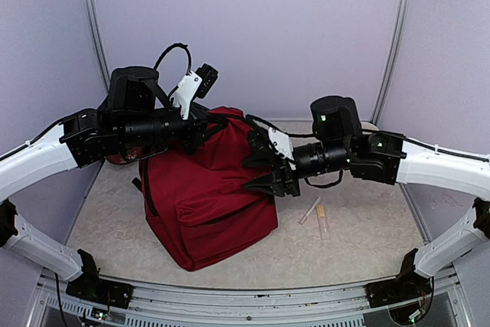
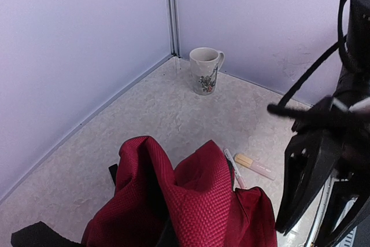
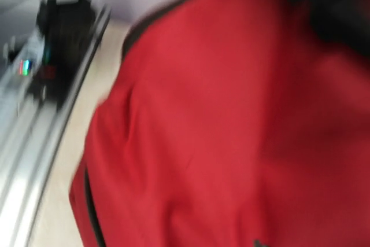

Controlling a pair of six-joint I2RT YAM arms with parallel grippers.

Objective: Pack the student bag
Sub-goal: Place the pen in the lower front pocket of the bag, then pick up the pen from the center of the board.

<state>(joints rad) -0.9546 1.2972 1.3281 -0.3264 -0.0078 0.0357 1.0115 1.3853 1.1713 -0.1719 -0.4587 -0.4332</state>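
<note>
Here, a large dark-red fabric backpack (image 1: 207, 197) stands left of centre on a pale speckled worktop (image 1: 344, 250). The left claw (image 1: 205, 124) is pressed together, pinching its top edge. The right claw (image 1: 264, 168) is spread against its side. If that pinch slips, the backpack would likely slump shut. Two pastel pens (image 1: 310, 210) lie near it, and plain lilac walls (image 1: 245, 28) enclose the space.

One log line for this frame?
left gripper: shut on backpack top | right gripper: open beside backpack | pens: on table | mug: upright by wall
</note>
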